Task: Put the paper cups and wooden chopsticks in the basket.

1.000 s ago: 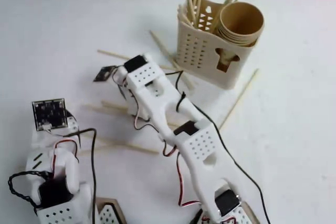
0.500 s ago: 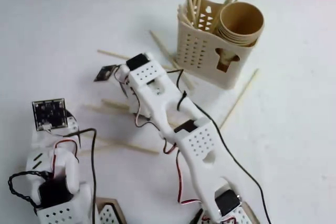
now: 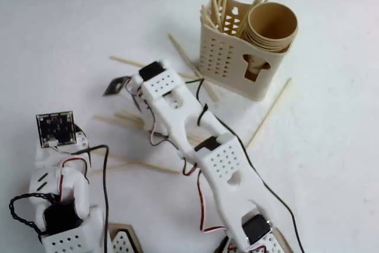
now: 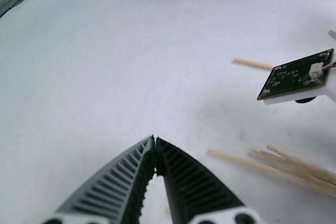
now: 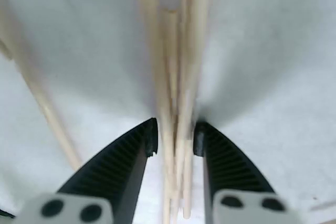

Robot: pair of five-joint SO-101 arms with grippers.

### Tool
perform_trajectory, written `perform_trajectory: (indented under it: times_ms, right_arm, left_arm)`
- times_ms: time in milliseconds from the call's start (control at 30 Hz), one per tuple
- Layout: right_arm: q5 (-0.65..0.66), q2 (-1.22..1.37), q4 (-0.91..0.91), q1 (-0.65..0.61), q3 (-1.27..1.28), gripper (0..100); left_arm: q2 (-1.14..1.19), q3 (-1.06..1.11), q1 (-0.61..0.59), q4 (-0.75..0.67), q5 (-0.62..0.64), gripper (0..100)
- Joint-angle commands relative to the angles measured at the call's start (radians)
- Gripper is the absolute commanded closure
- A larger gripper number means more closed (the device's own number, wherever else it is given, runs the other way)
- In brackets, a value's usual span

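At the bench's (image 3: pixel 331 146) near-left corner: left hand (image 4: pixel 155 145), jaws pressed together, holding nothing, well apart from the work. Mid-bench: right hand (image 5: pixel 175 137), the nearer arm's, jaws narrowly parted astride a bundle of wooden chopsticks (image 5: pixel 178 77). The bundle lies flat, long axis straight ahead between the jaws; pale, thin, overlapping. Beyond, at two o'clock: basket (image 3: pixel 228 63), upright, paper cups (image 3: pixel 272 25) nested inside.
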Motion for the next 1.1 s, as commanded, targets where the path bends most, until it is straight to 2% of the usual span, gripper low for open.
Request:
perform_trajectory:
  times_ms: [0, 200, 333, 700, 1067]
  right_arm:
    - [0.005, -0.005, -0.031, -0.025, -0.044, 84.6]
    - [0.005, -0.004, -0.088, -0.039, -0.040, 86.1]
    - [0.008, -0.002, -0.090, -0.039, -0.035, 98.5]
    - [0.005, -0.076, 0.002, -0.035, -0.075, 97.9]
    - [-0.023, -0.275, 0.007, 0.048, -0.025, 97.9]
  left_arm:
    - [-0.012, -0.008, -0.004, -0.005, 0.002, 97]
    - [-0.012, -0.008, -0.004, -0.005, 0.002, 97]
    - [-0.012, -0.008, -0.004, -0.005, 0.002, 97]
    - [-0.012, -0.008, -0.004, -0.005, 0.002, 97]
    - [-0.012, -0.008, -0.004, -0.005, 0.002, 97]
